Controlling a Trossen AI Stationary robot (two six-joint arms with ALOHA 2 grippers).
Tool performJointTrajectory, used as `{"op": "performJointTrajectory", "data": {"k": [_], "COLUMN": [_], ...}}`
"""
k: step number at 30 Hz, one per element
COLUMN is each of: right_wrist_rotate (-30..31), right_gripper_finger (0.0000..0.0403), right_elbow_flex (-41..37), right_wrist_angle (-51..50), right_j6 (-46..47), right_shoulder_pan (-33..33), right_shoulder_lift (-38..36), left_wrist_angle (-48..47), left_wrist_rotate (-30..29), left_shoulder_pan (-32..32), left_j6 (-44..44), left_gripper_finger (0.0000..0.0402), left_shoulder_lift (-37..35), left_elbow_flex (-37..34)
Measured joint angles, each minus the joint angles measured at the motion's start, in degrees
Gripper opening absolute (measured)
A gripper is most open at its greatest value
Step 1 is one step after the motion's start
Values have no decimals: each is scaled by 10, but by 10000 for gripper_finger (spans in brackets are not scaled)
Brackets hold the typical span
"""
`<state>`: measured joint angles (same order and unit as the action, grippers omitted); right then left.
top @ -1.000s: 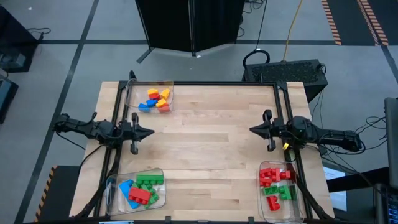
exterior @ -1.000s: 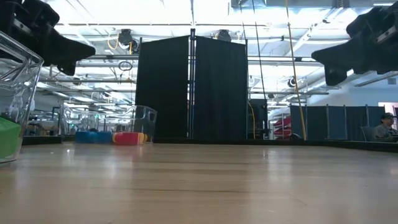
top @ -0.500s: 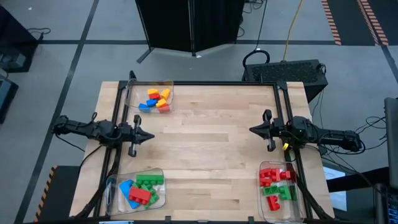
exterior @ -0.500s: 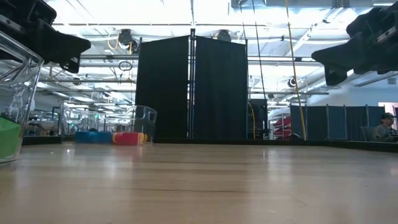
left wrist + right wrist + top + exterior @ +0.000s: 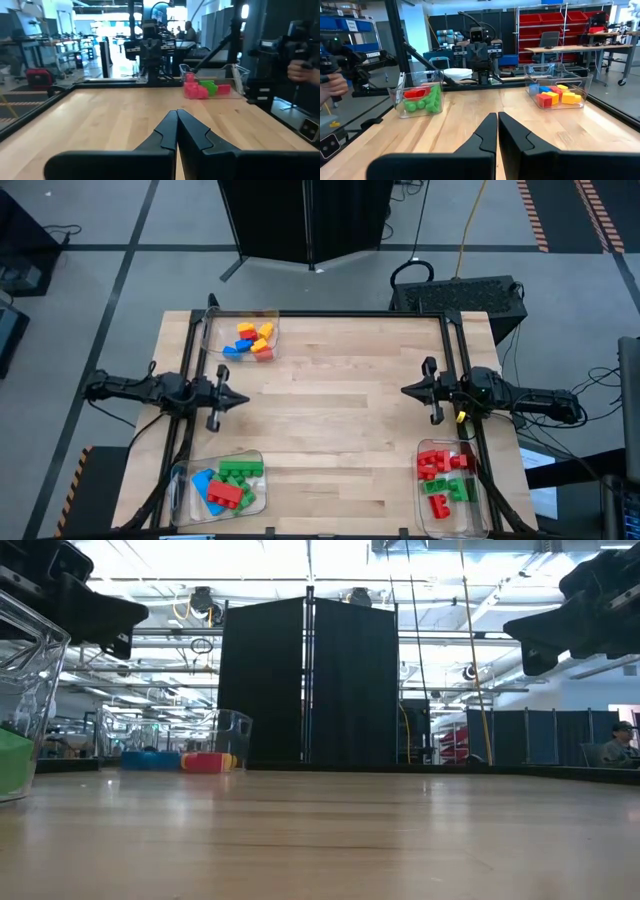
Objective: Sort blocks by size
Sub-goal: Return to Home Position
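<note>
Sorting looks complete on the wooden table [image 5: 330,420] as both arms sit at its side edges. At the left edge the left gripper [image 5: 240,395] hangs high over the wood, its two dark fingers [image 5: 162,137] pressed together with nothing between them. Far left, a clear tray [image 5: 213,345] holds the small blocks [image 5: 250,340] in yellow, orange, blue and red. Near left, a second tray [image 5: 192,502] carries the larger blocks [image 5: 232,482] in green, red and blue. Every block in view lies inside a tray. At the right edge the right gripper [image 5: 406,389] points inward toward its partner, jaws likewise closed tight and empty. Near right, the third tray [image 5: 452,522] contains the mid-sized blocks [image 5: 445,472] in red and green, close beside the right arm. With the sorting apparently finished, the step in hand is judged to be parking the arms. Doing that well would mean drawing each arm straight back along its own line, fingers kept closed, and lifting before any swing. That way neither wrist clips a tray wall, the near right tray being the closest hazard. A knocked tray could spill its blocks and undo the sorting.
</note>
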<state>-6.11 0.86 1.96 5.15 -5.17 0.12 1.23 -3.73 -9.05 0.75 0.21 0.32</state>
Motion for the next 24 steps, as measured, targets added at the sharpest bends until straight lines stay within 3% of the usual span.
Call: {"op": "performJointTrajectory", "data": {"k": [24], "right_wrist_rotate": [1], "right_gripper_finger": [0], "right_elbow_flex": [0], "right_wrist_angle": [-1], "right_j6": [17], "right_shoulder_pan": [0], "right_shoulder_lift": [0], "left_wrist_angle": [0], "left_wrist_rotate": [-9], "left_shoulder_pan": [8], "left_j6": [12], "left_gripper_finger": [8], "left_shoulder_lift": [0], "left_elbow_flex": [0]}}
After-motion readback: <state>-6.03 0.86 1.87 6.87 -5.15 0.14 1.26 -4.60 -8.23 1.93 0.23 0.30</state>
